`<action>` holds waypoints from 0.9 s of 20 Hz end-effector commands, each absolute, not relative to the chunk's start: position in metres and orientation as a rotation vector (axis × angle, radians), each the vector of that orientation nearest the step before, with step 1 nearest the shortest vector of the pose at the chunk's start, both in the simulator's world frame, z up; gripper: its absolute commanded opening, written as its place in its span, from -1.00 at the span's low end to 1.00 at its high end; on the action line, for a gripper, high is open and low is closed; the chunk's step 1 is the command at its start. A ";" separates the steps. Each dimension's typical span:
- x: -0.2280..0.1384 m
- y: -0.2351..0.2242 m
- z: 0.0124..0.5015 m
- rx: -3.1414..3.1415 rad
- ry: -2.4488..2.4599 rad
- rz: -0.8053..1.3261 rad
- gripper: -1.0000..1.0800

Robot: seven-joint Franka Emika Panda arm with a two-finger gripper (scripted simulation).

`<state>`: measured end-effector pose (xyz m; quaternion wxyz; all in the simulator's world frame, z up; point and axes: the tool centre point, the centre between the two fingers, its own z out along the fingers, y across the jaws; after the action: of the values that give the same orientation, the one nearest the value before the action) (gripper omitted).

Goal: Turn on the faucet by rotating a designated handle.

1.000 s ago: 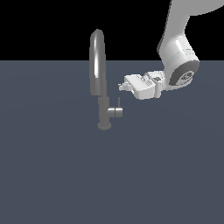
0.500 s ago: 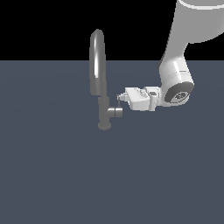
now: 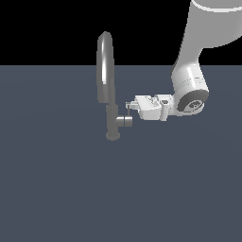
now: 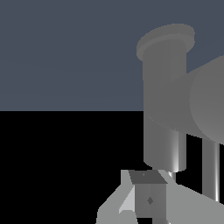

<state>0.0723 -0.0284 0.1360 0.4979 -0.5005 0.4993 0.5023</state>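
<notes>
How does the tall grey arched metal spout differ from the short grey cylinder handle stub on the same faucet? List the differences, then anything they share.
The tall grey arched metal spout rises high and curves over; the short grey cylinder handle stub is far shorter and straight. The spout stands upright, while the stub juts sideways near the base, toward the gripper. Both are grey metal on one column.

handle (image 3: pixel 125 121) pin too small to resolve, jaws' gap unclear, faucet (image 4: pixel 165 100) cropped
</notes>
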 end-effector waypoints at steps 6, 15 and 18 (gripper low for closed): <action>0.061 -0.028 0.141 -1.212 1.209 1.216 -1.00; 0.047 -0.029 0.145 -1.211 1.211 1.214 -1.00; 0.038 -0.029 0.145 -1.212 1.210 1.214 -1.00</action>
<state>0.0443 -0.0285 0.1452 0.4992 -0.5012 0.5006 0.4990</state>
